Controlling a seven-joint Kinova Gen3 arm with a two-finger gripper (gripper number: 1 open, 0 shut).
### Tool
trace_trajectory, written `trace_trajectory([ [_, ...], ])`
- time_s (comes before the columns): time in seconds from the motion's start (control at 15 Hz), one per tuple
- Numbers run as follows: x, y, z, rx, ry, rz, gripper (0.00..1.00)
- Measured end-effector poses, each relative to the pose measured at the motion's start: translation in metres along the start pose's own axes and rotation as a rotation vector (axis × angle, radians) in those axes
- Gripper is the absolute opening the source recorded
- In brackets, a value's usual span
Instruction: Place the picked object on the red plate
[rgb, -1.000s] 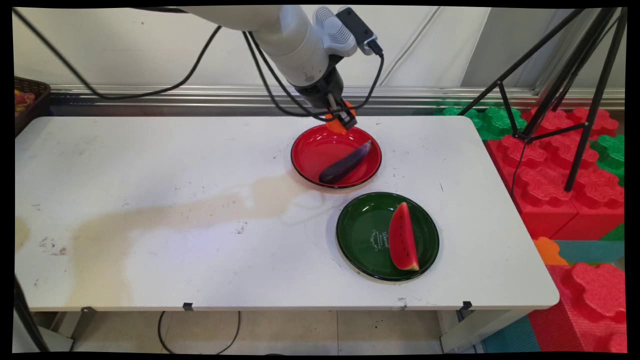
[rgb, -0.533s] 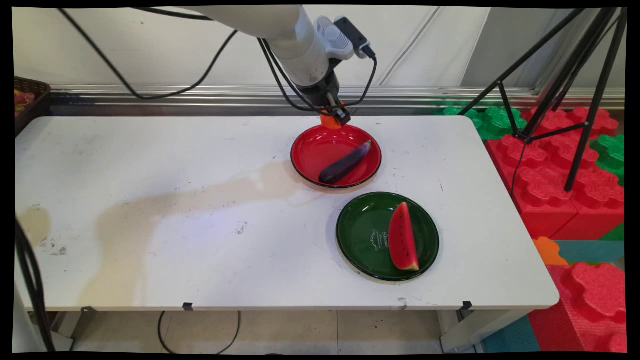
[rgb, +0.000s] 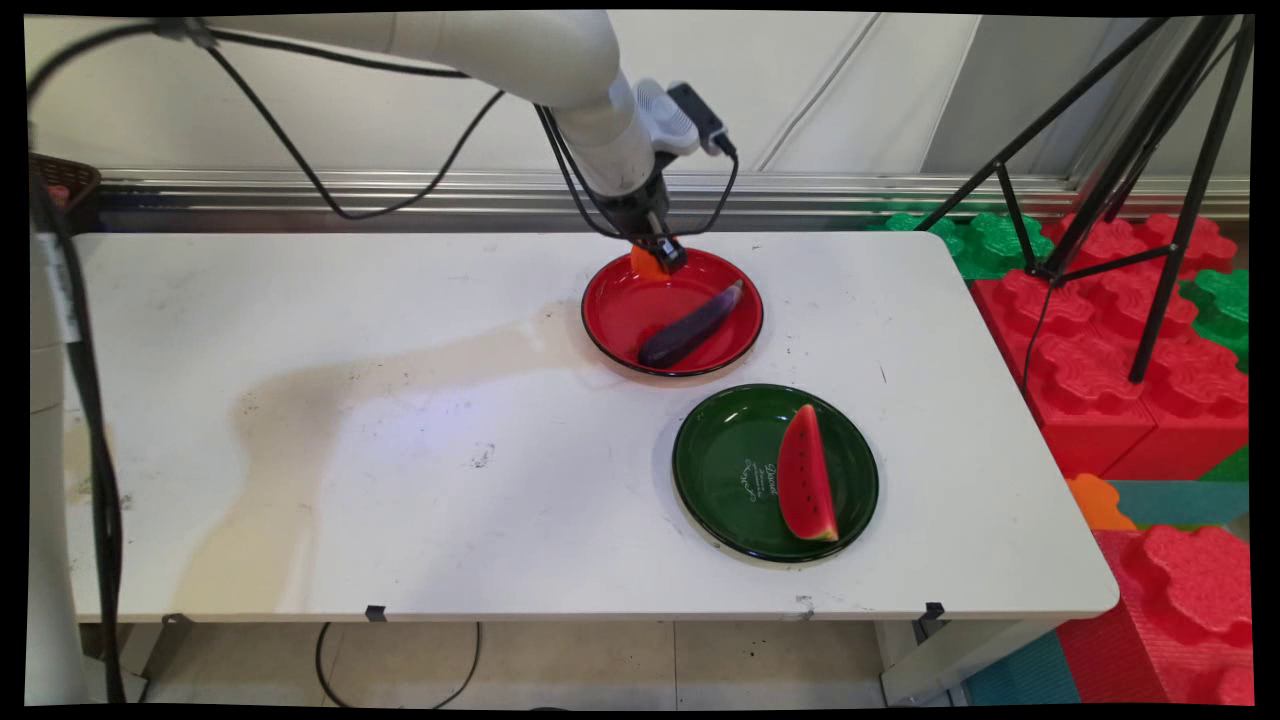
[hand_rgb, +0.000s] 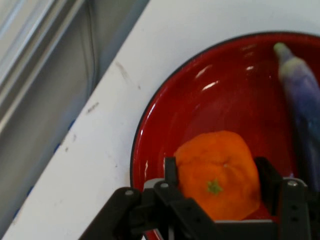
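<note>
My gripper (rgb: 658, 257) is shut on a small orange mandarin (hand_rgb: 219, 172) with a green stem spot, one finger on each side of it. In the main view the mandarin (rgb: 643, 262) hangs low over the far rim of the red plate (rgb: 625, 310). A dark purple eggplant (rgb: 692, 325) lies slantwise in that plate, just right of the gripper; in the hand view the eggplant (hand_rgb: 302, 100) runs down the right edge and the red plate (hand_rgb: 200, 100) fills the middle.
A green plate (rgb: 725, 470) with a red watermelon slice (rgb: 805, 475) sits nearer the front edge. A dark basket (rgb: 65, 180) stands at the far left. A black tripod (rgb: 1130, 180) and red and green foam blocks (rgb: 1120, 360) stand right of the table.
The gripper, still holding the mandarin, has moved left and downward, from higher up over the red plate to low over its far rim.
</note>
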Motion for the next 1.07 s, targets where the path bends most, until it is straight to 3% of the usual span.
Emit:
trace_trajectory([
  [0.4, -0.008, -0.012, 0.045, -0.049, -0.053, 0.04, 0.0],
  [0.93, -0.013, -0.023, 0.064, -0.088, -0.057, 0.096, 0.0],
  [1.0, -0.014, -0.024, 0.063, -0.091, -0.054, 0.102, 1.0],
  [1.07, -0.014, -0.025, 0.063, -0.095, -0.051, 0.112, 1.0],
])
